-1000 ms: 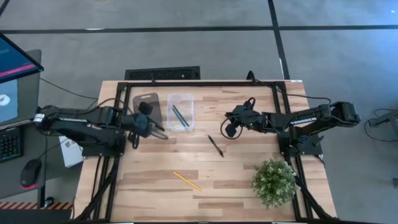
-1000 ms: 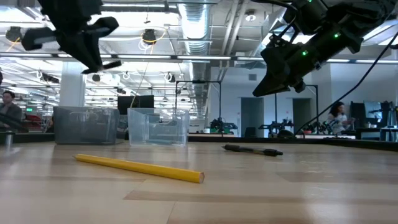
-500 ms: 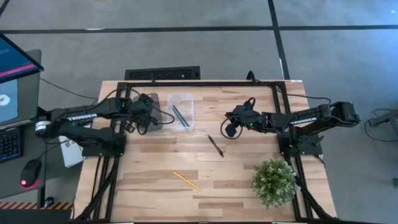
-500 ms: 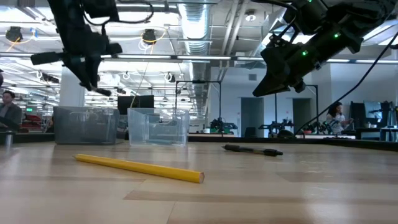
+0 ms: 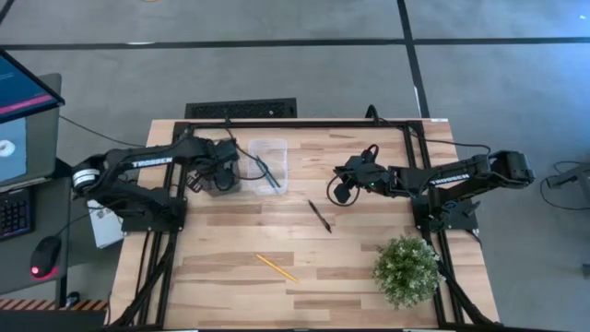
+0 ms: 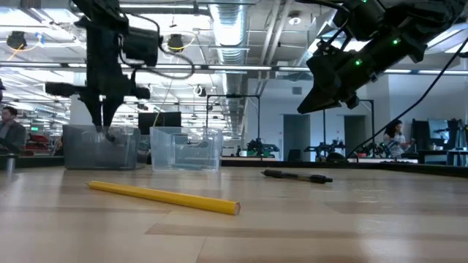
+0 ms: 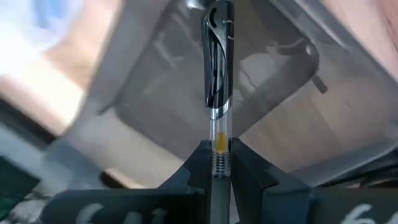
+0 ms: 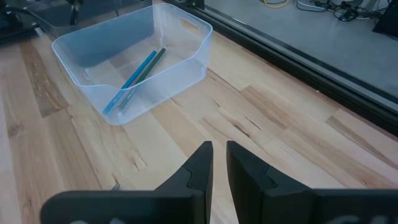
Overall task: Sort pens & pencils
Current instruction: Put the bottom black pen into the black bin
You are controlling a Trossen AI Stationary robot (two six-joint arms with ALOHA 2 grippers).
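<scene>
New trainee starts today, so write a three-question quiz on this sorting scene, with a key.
1. True or false: the left claw holds a black pen above the smoky grey bin.
2. What lies in the clear bin?
A. two pencils, one blue and one dark
B. the yellow pencil
C. nothing
3. Name the two writing tools that lie loose on the table.

Key
1. True; the claw is shut on the pen.
2. A; the blue pencil and the dark pencil lie side by side in it.
3. The yellow pencil and another black pen, which lies near the right claw, itself holding nothing.
</scene>
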